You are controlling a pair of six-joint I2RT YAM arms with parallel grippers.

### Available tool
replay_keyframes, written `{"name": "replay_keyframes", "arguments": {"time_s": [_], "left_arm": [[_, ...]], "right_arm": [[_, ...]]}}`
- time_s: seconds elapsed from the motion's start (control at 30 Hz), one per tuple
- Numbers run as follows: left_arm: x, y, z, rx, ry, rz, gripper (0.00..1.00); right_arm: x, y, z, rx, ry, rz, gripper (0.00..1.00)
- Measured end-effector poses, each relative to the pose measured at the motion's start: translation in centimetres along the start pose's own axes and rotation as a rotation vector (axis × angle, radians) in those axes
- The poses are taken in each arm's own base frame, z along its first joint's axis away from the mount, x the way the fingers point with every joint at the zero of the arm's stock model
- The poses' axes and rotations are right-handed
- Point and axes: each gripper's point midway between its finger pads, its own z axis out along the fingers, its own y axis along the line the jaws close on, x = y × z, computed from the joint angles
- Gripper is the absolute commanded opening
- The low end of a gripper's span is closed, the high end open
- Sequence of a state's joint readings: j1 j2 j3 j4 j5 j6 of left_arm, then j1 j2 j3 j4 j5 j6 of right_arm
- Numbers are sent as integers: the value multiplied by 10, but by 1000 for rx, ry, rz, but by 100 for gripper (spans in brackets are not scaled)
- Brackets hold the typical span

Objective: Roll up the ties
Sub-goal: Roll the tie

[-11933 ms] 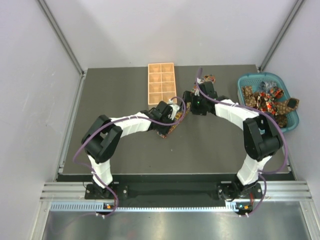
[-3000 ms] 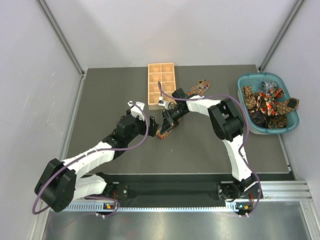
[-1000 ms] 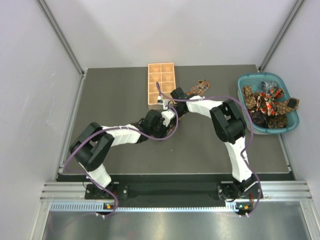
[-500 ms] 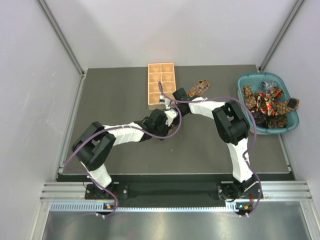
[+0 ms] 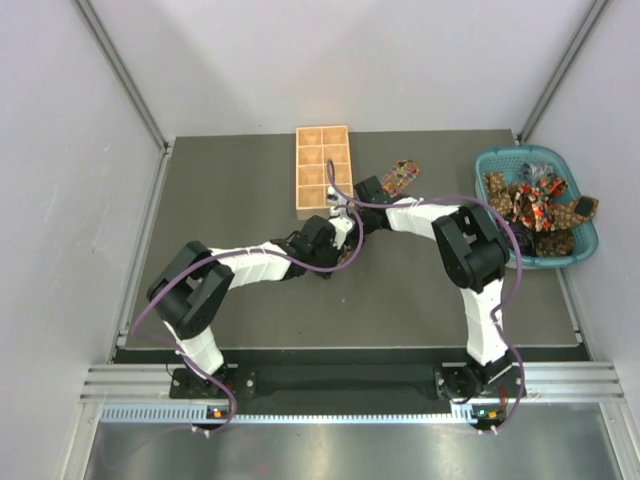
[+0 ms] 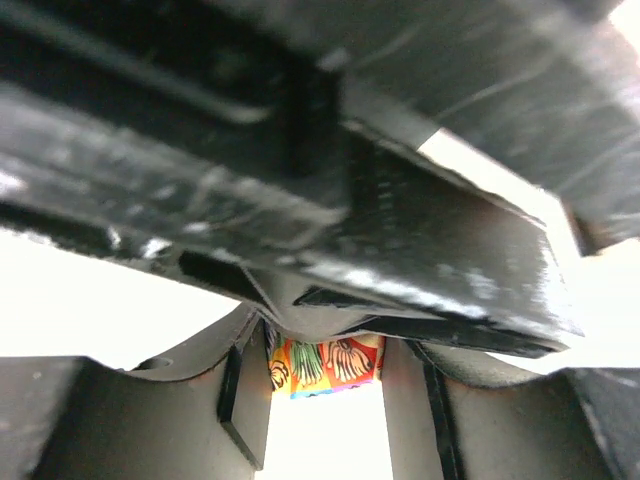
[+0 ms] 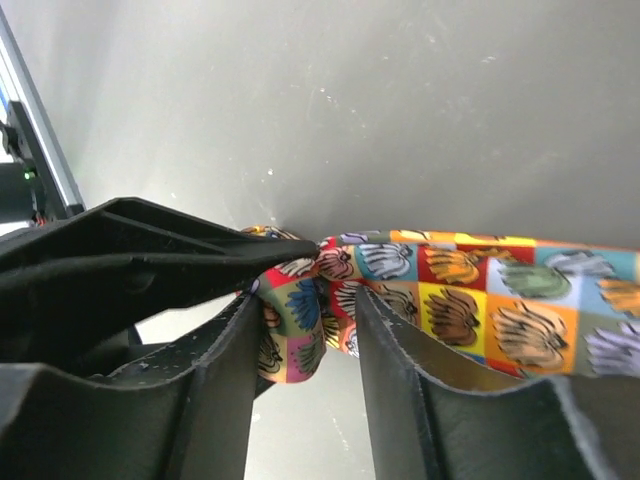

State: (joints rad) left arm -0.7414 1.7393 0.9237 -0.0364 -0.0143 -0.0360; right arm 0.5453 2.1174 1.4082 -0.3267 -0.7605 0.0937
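On bench (image 5: 400, 300): one tie (image 5: 403, 177), one eight-slot tray (image 5: 323, 168), one basket (image 5: 545, 263) of more ties (image 5: 530, 205), too tangled to count. Two arms bent inward, meeting at tie's near end by tray. Fingers of right hand (image 7: 302, 295) apart, astride bunched fabric; fingers of left hand (image 6: 325, 370) apart, tie across gap, grip unclear.

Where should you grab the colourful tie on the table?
Probably the bunched fold of the tie, at a slant from above, one finger each side of its narrow width. That part seems to stand up off the table; the rest lies flat, leaving nothing to pinch.
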Motion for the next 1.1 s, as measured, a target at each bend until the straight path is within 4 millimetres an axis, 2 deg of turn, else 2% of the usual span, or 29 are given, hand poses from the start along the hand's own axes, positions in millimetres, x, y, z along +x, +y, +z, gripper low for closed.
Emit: {"name": "replay_keyframes", "arguments": {"time_s": [0.43, 0.63, 0.77, 0.87, 0.97, 1.1], "left_arm": [[-3, -1, 3, -6, 12, -34, 16], [-3, -1, 3, -5, 25, -35, 15], [-4, -1, 4, -2, 37, -33, 14], [-4, -2, 5, 2, 48, -31, 14], [-5, -3, 5, 9, 62, -26, 14], [-6, -3, 6, 13, 87, -27, 14]], "right_arm": [[0, -24, -29, 60, -130, 79, 50], [0, -56, -65, 171, -256, 151, 51], [16, -66, -95, 247, -353, 201, 51], [27, -61, -119, 322, -442, 188, 51], [33, -42, -139, 405, -529, 132, 51], [35, 6, -159, 476, -642, -16, 52]]}}
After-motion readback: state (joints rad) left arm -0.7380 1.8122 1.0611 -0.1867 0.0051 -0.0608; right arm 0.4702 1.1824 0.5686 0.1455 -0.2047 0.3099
